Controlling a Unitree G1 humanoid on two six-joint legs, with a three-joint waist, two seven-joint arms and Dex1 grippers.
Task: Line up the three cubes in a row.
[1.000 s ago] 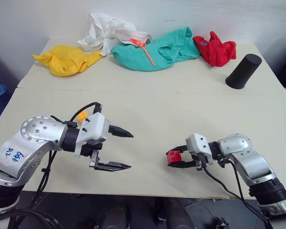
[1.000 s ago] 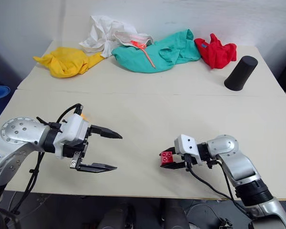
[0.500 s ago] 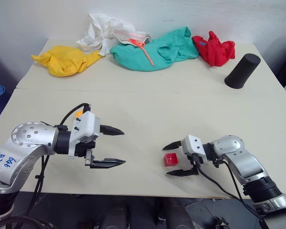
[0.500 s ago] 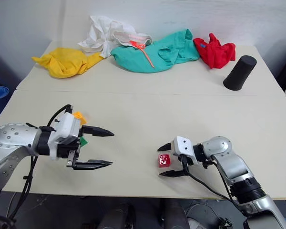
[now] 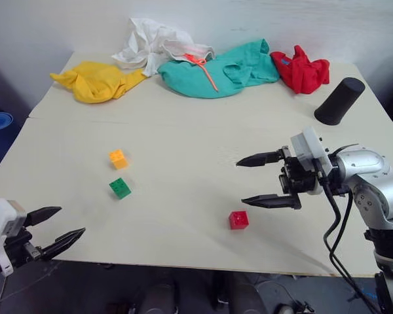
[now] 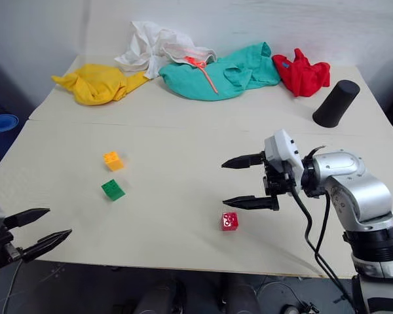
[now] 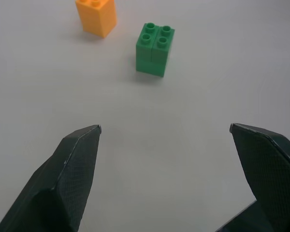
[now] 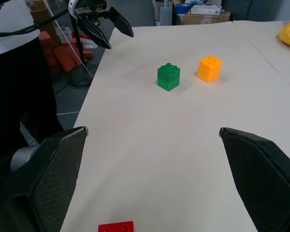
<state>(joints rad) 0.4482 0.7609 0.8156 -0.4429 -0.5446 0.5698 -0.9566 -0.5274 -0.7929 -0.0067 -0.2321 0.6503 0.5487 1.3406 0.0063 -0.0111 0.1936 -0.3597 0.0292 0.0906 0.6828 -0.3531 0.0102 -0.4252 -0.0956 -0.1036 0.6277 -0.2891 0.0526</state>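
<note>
Three cubes lie on the cream table [image 5: 183, 131]. The orange-yellow cube [image 5: 118, 158] and the green cube [image 5: 120, 188] sit close together at the left. The red cube [image 5: 238, 220] rests alone near the front edge, right of centre. My right gripper [image 5: 240, 181] hovers open above and just right of the red cube, pointing left, holding nothing. My left gripper [image 5: 72, 220] stands open and empty at the table's front left corner, well short of the green cube [image 7: 154, 49] and the orange-yellow cube [image 7: 96, 17]. The right wrist view shows the red cube [image 8: 116, 226] below the open fingers.
Along the back edge lie a yellow cloth [image 5: 95, 81], a white cloth [image 5: 158, 44], a teal cloth [image 5: 216, 69] and a red cloth [image 5: 304, 69]. A black tapered cylinder [image 5: 339, 101] stands at the back right.
My right gripper opened, left the red cube on the table and rose above it. My left arm drew back and left, uncovering the orange-yellow and green cubes.
</note>
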